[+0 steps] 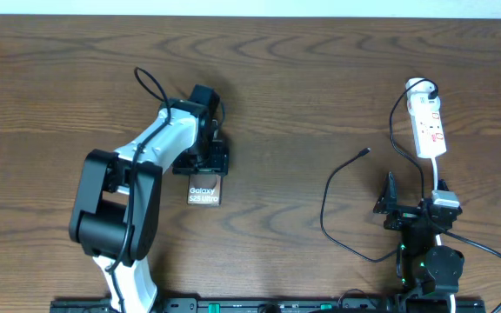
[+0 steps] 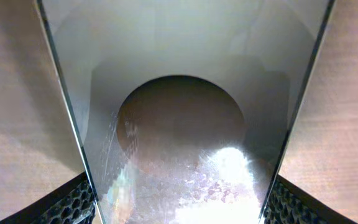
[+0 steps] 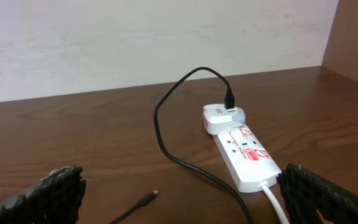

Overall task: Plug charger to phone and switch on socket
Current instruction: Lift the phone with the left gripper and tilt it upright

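The phone point(image 1: 204, 193) is held in my left gripper, its face reading "Galaxy S25 Ultra". My left gripper point(image 1: 207, 155) is at its far end. In the left wrist view the phone point(image 2: 179, 124) fills the gap between the fingers point(image 2: 179, 208), and both pads touch its edges. The charger cable point(image 1: 329, 204) loops over the table, and its loose plug tip point(image 1: 368, 151) lies free; the tip also shows in the right wrist view point(image 3: 154, 193). The white socket strip point(image 1: 428, 126) point(image 3: 244, 155) lies at the far right. My right gripper point(image 1: 416, 193) point(image 3: 182, 202) is open and empty, short of the tip.
A white adapter point(image 3: 219, 117) sits in the strip's far end with the black cable coming out of it. The strip's white lead point(image 3: 275, 202) runs back past my right finger. A pale wall stands behind the table's far edge.
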`<action>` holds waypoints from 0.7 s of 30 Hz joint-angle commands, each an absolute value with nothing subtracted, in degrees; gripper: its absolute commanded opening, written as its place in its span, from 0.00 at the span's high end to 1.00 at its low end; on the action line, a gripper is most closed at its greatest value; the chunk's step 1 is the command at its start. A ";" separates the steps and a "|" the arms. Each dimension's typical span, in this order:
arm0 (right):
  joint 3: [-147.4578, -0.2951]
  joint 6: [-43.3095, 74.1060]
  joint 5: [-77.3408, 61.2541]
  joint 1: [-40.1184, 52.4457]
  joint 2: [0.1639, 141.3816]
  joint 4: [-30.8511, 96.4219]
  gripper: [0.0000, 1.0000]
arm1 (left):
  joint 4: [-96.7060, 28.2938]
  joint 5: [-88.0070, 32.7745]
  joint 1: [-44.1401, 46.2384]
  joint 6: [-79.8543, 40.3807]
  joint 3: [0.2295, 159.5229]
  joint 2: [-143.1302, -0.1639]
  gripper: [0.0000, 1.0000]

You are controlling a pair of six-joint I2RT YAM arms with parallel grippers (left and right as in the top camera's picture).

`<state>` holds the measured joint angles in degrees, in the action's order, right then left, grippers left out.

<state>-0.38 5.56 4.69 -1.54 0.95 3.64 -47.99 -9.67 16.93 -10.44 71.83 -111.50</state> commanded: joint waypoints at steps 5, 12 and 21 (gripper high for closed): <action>-0.30 5.06 4.78 -1.41 0.40 3.81 0.01 | -48.58 -11.55 16.84 -10.87 71.94 -102.08 0.43; -0.30 5.06 4.78 -1.41 0.40 3.81 0.01 | -49.28 -11.57 16.84 -11.75 71.94 -97.89 0.43; -0.30 5.06 4.78 -1.41 0.40 3.81 0.01 | -49.28 -12.78 16.84 -12.99 71.94 -97.27 0.43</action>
<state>-0.38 5.56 4.69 -1.54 0.95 3.64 -49.08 -10.83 16.93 -12.16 71.53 -98.78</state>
